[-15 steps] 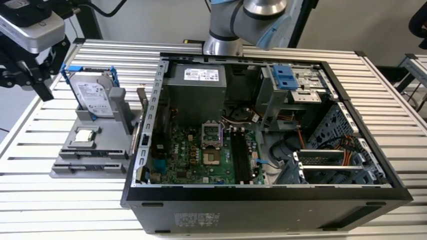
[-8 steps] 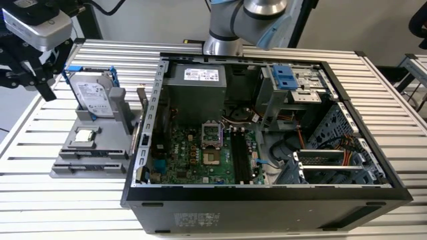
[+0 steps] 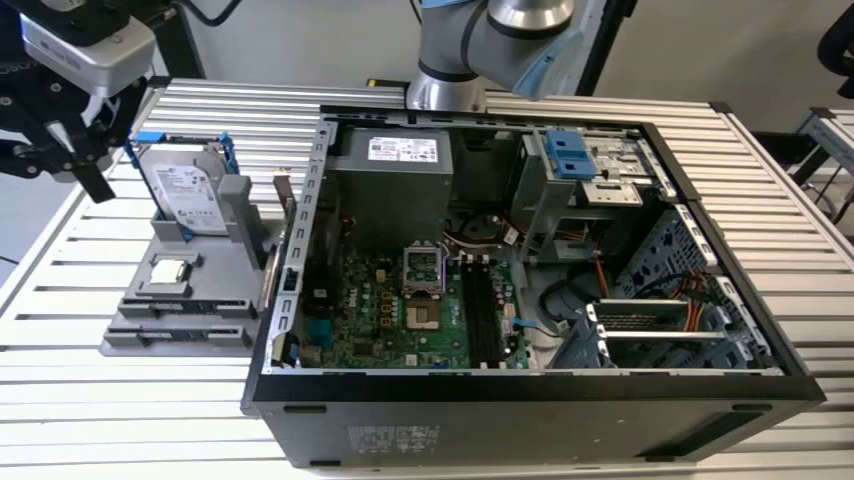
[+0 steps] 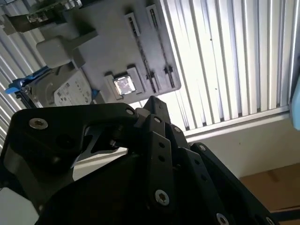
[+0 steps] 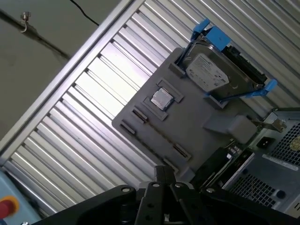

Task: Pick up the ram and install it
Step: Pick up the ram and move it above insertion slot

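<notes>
**Robot gripper poised beside the parts tray.** At the far left of a ribbed metal table (image 3: 80, 410), a black gripper (image 3: 99, 192) (image 4: 154, 102) (image 5: 162, 172) hangs above the slats. In both wrist views its jaws are drawn together to one tip. Bare slats lie open to its left and on its near side.

Just to its right, and apart from it, a silver hard drive (image 3: 187, 195) stands upright in a blue plastic frame. The drive is at the far end of a flat grey tray (image 3: 220, 262). Nearer on the tray, a small square chip (image 3: 167, 270) sits shiny in a shallow recess.

Nearer again, the ram (image 3: 183, 305) (image 5: 159, 133) stands on edge in a long holder between two end clips. It is seen as a thin line, well apart from the gripper. A second, matching holder runs alongside at the tray's near edge.

Only a narrow gap separates the tray's right edge from the open computer case (image 3: 534, 395), a black-rimmed steel box lying on its side. A green motherboard (image 3: 387, 320) covers its floor on the left. The motherboard's long black slots (image 3: 481, 310) run near to far. They are hemmed in by a grey metal power supply (image 3: 394, 190) on the far side and a drive cage (image 3: 574, 215) to the right.

The arm's silver base (image 3: 447, 90) rises at the table's far edge.
</notes>
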Tool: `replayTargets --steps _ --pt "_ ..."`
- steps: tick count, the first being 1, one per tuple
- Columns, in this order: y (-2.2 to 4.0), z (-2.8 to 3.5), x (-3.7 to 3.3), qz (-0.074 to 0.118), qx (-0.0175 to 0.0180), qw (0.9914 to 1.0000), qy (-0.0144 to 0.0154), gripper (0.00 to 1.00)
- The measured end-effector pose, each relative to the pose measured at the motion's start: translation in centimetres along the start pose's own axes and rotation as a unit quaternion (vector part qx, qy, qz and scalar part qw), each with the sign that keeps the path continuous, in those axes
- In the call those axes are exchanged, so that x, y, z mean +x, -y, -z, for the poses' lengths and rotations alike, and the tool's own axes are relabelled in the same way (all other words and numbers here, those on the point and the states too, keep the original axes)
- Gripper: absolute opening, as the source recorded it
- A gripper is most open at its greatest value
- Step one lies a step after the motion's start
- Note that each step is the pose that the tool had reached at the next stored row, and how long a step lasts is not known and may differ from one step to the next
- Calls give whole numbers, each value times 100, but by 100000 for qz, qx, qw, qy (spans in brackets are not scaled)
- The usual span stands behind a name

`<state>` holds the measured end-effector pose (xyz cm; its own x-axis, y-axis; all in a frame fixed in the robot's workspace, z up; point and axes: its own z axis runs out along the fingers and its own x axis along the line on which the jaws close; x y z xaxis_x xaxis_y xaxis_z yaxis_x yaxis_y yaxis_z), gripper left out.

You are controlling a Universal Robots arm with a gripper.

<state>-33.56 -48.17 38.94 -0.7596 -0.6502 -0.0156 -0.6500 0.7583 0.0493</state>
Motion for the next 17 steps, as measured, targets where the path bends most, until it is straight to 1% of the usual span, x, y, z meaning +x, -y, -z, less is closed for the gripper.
replayTargets --steps 7,11,14,17 --pt "-1 0 -21 1973 -33 99980 -99 0" --pt "-3 -1 -24 3415 -55 99942 -168 0" --pt "-3 -1 -25 4976 -78 99876 -249 0" --pt "-3 0 -25 6811 -107 99767 -340 0"
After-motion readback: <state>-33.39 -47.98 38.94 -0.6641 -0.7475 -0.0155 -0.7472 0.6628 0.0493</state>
